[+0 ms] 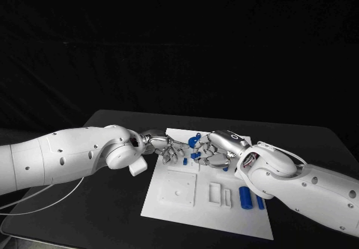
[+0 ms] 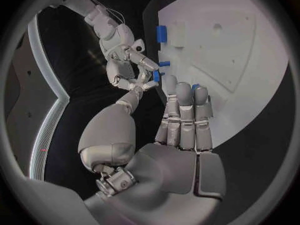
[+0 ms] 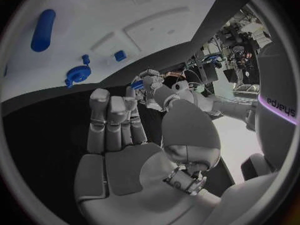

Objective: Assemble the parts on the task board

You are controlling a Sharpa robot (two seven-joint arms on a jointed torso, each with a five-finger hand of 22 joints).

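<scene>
L hand (image 1: 168,148) sits over the upper-left part of the white board (image 1: 179,215), fingers stretched out side by side w/ tips well above the surface. Looks to hold nothing, but its underside is hidden, so can't tell for sure.

Mid board: a blue gear (image 1: 196,139) near the top edge, small blue pegs just below it between the two hands. R hand (image 1: 217,151) is right beside them; the left wrist view shows it pinching a small blue peg (image 2: 156,75) between thumb and a finger.

Lower right: two blue cylinders (image 1: 245,197) lie flat, next to white slotted blocks.

Handling, my guess: parts look like hard plastic, light, stiff, prob a bit slick. Pegs: pinch at the sides, mid-length. Gear: take by the rim. Cylinders may roll if nudged.
</scene>
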